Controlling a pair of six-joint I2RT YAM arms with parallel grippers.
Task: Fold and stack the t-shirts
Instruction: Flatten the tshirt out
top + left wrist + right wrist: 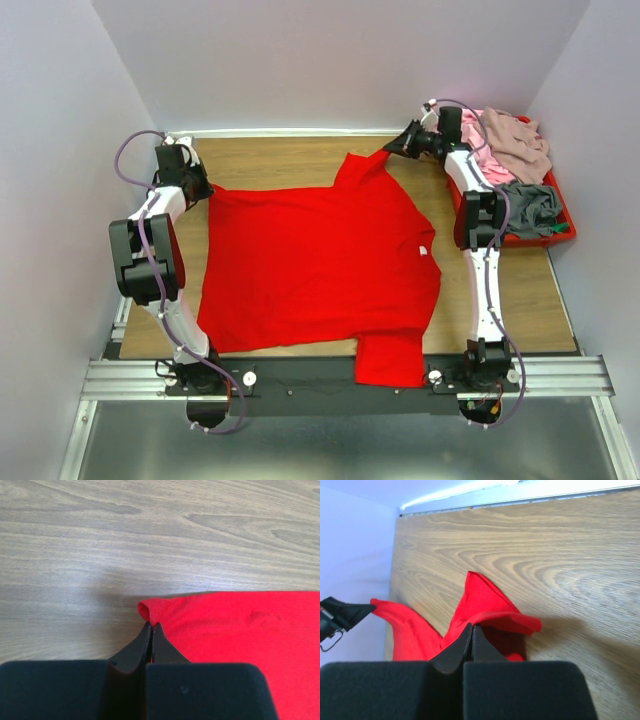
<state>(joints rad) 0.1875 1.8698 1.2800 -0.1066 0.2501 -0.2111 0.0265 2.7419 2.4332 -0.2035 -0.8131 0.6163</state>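
Note:
A bright red t-shirt (310, 265) lies spread on the wooden table, its white neck label (424, 250) at the right and one sleeve hanging over the near edge. My left gripper (204, 190) is shut on the shirt's far left hem corner (150, 611) a little above the table. My right gripper (392, 149) is shut on the far sleeve (487, 612) and holds it lifted a little above the table. Pink (478, 140), mauve-beige (515, 140) and grey (530, 205) t-shirts lie heaped in the red tray.
The red plastic tray (556, 236) stands at the right edge of the wooden table (280, 160), close to my right arm. Walls close in on the left, back and right. A metal rail (330, 375) runs along the near edge.

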